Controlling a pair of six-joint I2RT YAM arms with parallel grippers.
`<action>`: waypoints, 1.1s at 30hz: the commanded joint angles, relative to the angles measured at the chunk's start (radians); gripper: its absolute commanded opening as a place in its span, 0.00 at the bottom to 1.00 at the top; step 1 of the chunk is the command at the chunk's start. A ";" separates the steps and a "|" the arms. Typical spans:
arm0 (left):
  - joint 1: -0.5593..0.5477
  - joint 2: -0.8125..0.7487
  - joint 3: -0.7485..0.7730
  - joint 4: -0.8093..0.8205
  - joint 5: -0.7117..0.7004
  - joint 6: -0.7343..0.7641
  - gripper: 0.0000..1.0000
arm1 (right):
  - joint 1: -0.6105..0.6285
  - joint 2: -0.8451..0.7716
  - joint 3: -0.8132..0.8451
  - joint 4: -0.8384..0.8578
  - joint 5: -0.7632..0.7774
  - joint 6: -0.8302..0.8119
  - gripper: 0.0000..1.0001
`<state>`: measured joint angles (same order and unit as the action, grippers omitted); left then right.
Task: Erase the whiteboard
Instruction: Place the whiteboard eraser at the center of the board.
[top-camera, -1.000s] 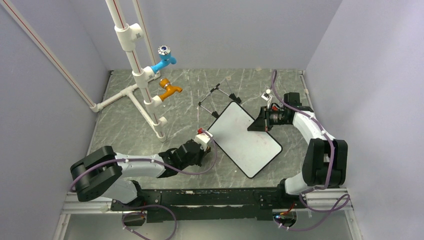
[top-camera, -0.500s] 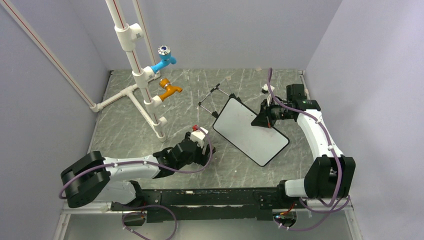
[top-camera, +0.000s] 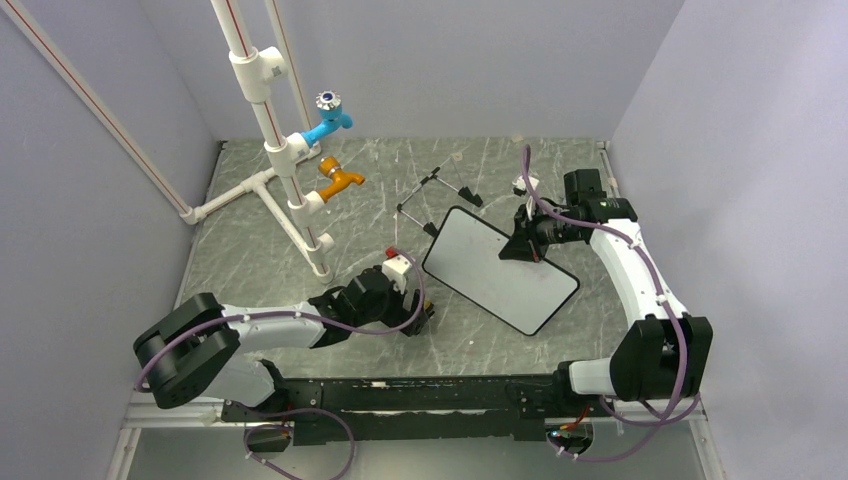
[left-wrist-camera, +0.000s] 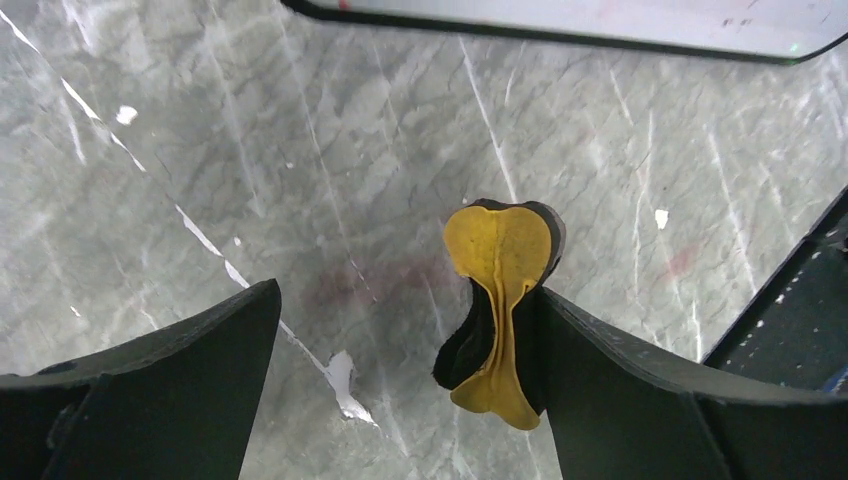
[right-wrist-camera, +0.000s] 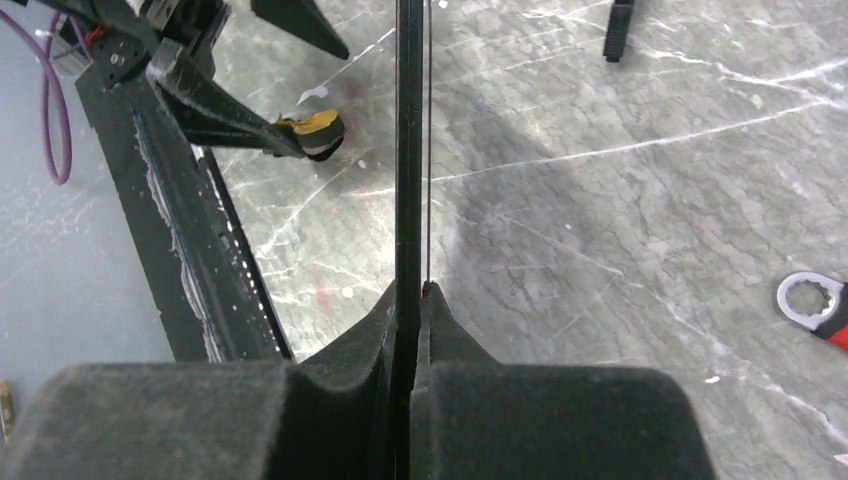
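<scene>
Right wrist: right claw (right-wrist-camera: 410, 300) clamps whiteboard (right-wrist-camera: 408, 150) edge; left claw (left-wrist-camera: 408, 300) wide, eraser (left-wrist-camera: 500, 260) against finger.

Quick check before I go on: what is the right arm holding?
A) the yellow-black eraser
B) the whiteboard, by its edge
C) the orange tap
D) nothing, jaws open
B: in the right wrist view the right gripper has its jaws shut on the thin black edge of the whiteboard; the eraser is at the open left gripper.
</scene>
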<state>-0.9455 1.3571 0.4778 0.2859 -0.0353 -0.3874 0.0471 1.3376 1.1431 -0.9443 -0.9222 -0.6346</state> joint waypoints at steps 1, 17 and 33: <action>0.034 -0.052 -0.008 0.091 0.061 -0.017 0.96 | 0.025 -0.072 0.010 -0.031 -0.056 -0.063 0.00; 0.043 -0.041 0.108 -0.080 -0.066 0.144 0.96 | 0.129 -0.151 0.091 -0.094 0.020 -0.024 0.00; 0.089 -0.600 -0.099 0.053 0.270 0.279 0.99 | 0.266 -0.093 0.179 -0.401 0.113 -0.414 0.00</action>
<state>-0.8658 0.8188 0.4038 0.3012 0.1020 -0.1280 0.2493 1.2545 1.2652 -1.2617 -0.7910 -0.9291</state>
